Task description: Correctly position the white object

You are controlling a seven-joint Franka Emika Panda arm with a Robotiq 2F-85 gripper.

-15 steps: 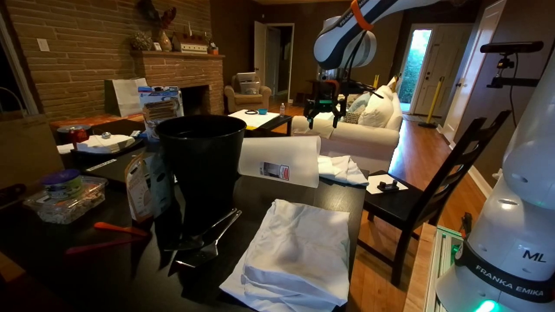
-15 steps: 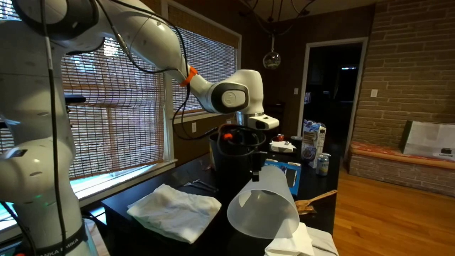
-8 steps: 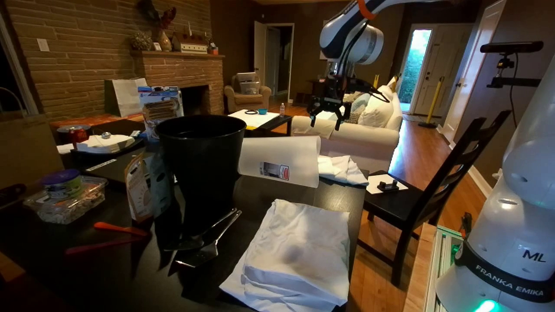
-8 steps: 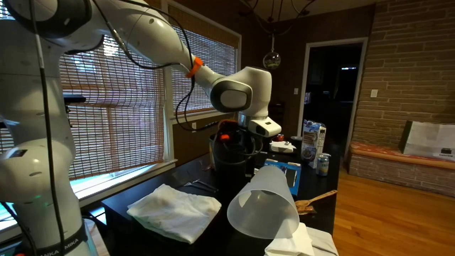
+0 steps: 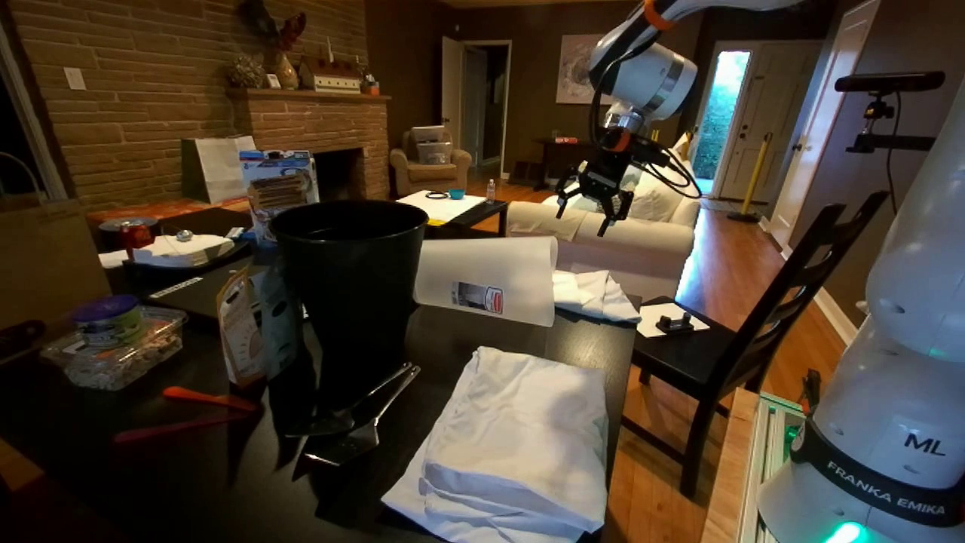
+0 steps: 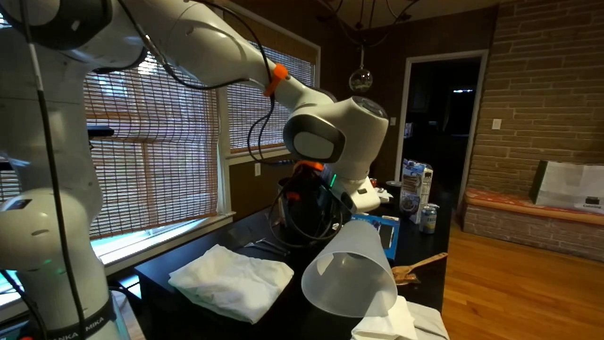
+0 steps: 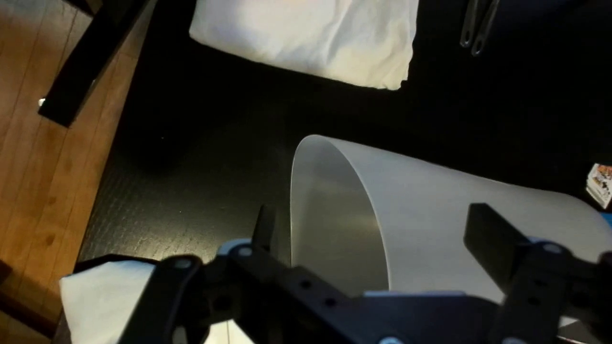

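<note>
While the white bin (image 7: 420,212) lies sideways, bare bench (image 7: 215,167) extends from rim toward edge. The end effector (image 5: 581,222) hangs above, spread.

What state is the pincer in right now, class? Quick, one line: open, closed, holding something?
The pincer: open, holding nothing; the white bin lies on its side, ungripped.

White bin (image 6: 355,268) on its side atop the black table (image 6: 292,308).

- Black table (image 5: 589,343), below the claw (image 5: 581,224).
- White bin (image 5: 486,262), on its side beneath the claw.
- Folded cloth (image 5: 520,437), to one side of the claw.
- Upright black bin (image 5: 347,294) and utensils (image 5: 348,445), farther from the claw.
</note>
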